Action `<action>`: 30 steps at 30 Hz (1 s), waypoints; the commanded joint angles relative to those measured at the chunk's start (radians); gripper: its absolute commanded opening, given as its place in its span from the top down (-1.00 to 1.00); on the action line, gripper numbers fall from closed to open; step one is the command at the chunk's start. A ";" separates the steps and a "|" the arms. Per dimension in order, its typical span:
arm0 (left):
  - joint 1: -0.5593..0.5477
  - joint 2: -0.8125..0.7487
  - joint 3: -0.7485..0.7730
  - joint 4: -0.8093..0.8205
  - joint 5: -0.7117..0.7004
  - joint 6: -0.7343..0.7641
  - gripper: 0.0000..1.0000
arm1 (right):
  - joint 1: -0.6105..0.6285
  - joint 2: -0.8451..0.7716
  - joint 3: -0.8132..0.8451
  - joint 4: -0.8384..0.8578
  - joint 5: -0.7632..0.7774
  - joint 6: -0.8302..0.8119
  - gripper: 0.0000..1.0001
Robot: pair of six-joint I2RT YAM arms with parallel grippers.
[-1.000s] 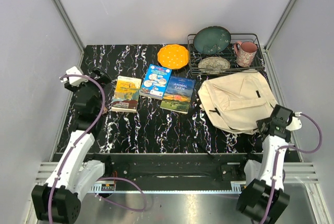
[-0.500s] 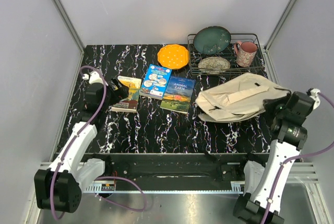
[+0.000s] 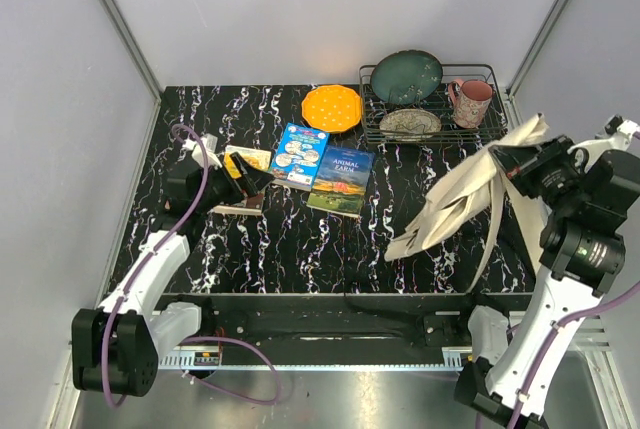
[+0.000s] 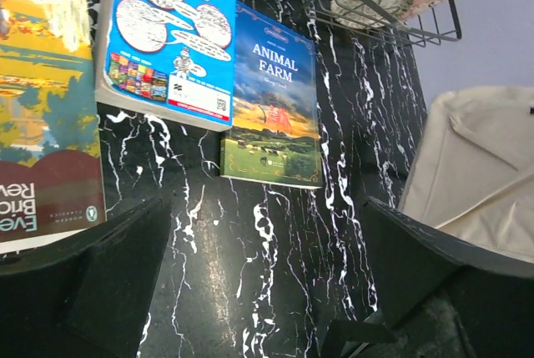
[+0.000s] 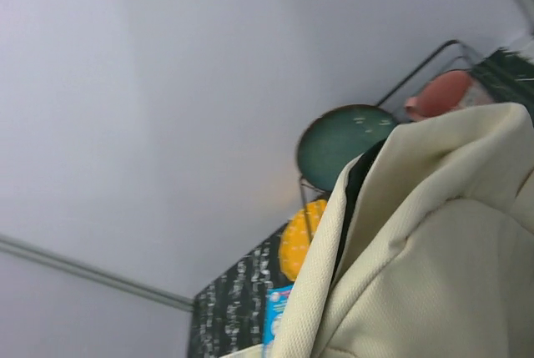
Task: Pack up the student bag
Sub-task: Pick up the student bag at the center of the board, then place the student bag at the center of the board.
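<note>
Right side, top view:
- The right gripper (image 3: 508, 158) is seen high above the table's right edge, its jaws clamped together on the upper fabric of the student bag (image 3: 455, 199).
- The bag is held up in the air and hangs slanting down and to the left from the grip.
- Whether its lowest corner touches the black marbled table (image 3: 300, 239) cannot be told.
- 1 strap (image 3: 490, 229) is seen dangling below the fabric.
- In the right wrist view, the lower right is filled by cream fabric (image 5: 434, 266); the fingers themselves are not made out there.

Left side:
- The left gripper (image 3: 250, 181) is held low over the leftmost book (image 3: 240, 161), with its jaws spread wide apart and nothing between them.
- In the left wrist view, both dark fingers (image 4: 108, 279) are seen at the bottom corners.

On the table:
- 3 books are laid in a row: the leftmost, a blue book (image 3: 298, 156) and Animal Farm (image 3: 341, 181).
- An orange plate (image 3: 332, 107) is set behind them.
- A wire rack (image 3: 492, 129) at the far right is loaded with a teal plate (image 3: 406, 76), a patterned dish (image 3: 410, 123) and a pink mug (image 3: 471, 101).
</note>
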 commanded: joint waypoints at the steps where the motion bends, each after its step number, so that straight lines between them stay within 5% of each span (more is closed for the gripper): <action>1: 0.003 -0.024 0.016 0.060 0.077 0.011 -0.98 | -0.001 0.041 0.020 0.352 -0.329 0.208 1.00; 11: 0.005 -0.090 0.056 0.017 0.051 -0.017 -0.98 | 0.071 0.136 0.036 0.651 -0.409 0.414 1.00; 19: 0.005 -0.145 0.065 -0.091 0.004 0.018 -0.98 | 0.649 0.369 0.100 0.633 -0.058 0.236 1.00; 30: 0.006 -0.257 0.087 -0.184 -0.098 0.026 -0.98 | 0.785 0.544 0.123 0.849 0.018 0.296 1.00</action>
